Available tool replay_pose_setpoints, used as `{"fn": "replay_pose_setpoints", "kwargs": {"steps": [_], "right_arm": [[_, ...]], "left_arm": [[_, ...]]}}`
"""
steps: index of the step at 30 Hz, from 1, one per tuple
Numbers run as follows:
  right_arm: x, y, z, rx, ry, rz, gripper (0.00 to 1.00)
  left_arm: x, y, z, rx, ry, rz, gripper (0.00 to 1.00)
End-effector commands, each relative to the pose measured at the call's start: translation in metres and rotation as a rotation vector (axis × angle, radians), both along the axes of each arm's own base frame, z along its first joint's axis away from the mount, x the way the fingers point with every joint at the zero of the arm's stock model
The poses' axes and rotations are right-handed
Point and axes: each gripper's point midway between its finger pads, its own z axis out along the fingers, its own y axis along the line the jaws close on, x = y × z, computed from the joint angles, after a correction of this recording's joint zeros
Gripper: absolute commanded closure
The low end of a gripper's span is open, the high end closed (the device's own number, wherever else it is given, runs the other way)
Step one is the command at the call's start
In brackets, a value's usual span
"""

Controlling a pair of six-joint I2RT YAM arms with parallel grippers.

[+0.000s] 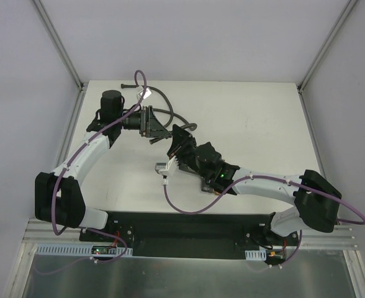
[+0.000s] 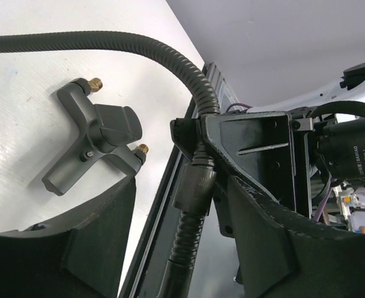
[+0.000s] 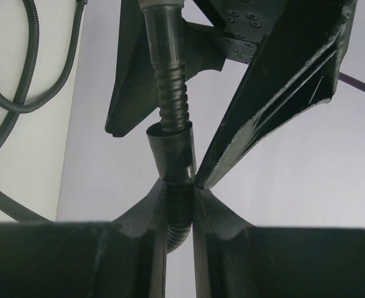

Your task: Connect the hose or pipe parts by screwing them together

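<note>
Left tool [image 2: 181,192] apart, its fingers [image 2: 95,248] loosely either side of the ribbed grey hose [image 2: 108,38]. Forked fitting [image 2: 102,133], matte grey, brass-tipped, lies flat near a table [image 2: 21,155] edge; we see it in left wrist view and partly in top view. Right tool [image 3: 177,200] clamped on hose just by a smooth sleeve [image 3: 170,152].

The top view is bright and even, lit softly from above. The table [image 1: 251,124] has only faint shadows by the arms [image 1: 89,149]. In the left wrist view the fitting [image 2: 99,133] is sharp, but the left fingers [image 2: 102,248] at the bottom are dark and blurry. In the right wrist view the right fingers [image 3: 64,261] are a black blur, and the hose [image 3: 170,93] has a small shine.
</note>
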Motion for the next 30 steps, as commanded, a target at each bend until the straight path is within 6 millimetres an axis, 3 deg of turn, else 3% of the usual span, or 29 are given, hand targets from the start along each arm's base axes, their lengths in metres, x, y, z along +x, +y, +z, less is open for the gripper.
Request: {"fn": "replay_pose_setpoints", "kwargs": {"steps": [1,5,7,10,17,20,27,30], "right_arm": [[-0.009,0.006,0.050,-0.206,-0.378,0.015,0.95],[-0.009,0.006,0.048,-0.204,-0.371,0.014,0.95],[-0.008,0.006,0.048,-0.196,-0.367,0.014,0.95],[-0.001,0.002,0.050,-0.149,-0.343,-0.002,0.99],[0.040,-0.036,0.042,-0.036,-0.247,-0.107,0.99],[0.048,-0.048,0.041,0.011,-0.230,-0.130,0.99],[0.051,-0.063,0.047,0.154,-0.150,-0.131,0.99],[0.052,-0.061,0.034,0.171,-0.065,-0.117,0.96]], "left_arm": [[-0.005,-0.005,0.016,-0.033,-0.091,-0.064,0.42],[-0.010,-0.007,0.018,-0.042,-0.092,-0.080,0.57],[-0.011,-0.008,0.018,-0.046,-0.080,-0.082,0.79],[-0.011,-0.006,0.018,-0.049,-0.057,-0.078,1.00],[-0.008,0.008,0.008,-0.030,0.039,-0.011,1.00],[-0.011,0.009,0.002,-0.028,0.078,-0.007,1.00],[-0.002,0.015,-0.003,0.000,0.074,0.049,1.00],[0.005,0.017,-0.003,0.023,0.086,0.071,1.00]]}}
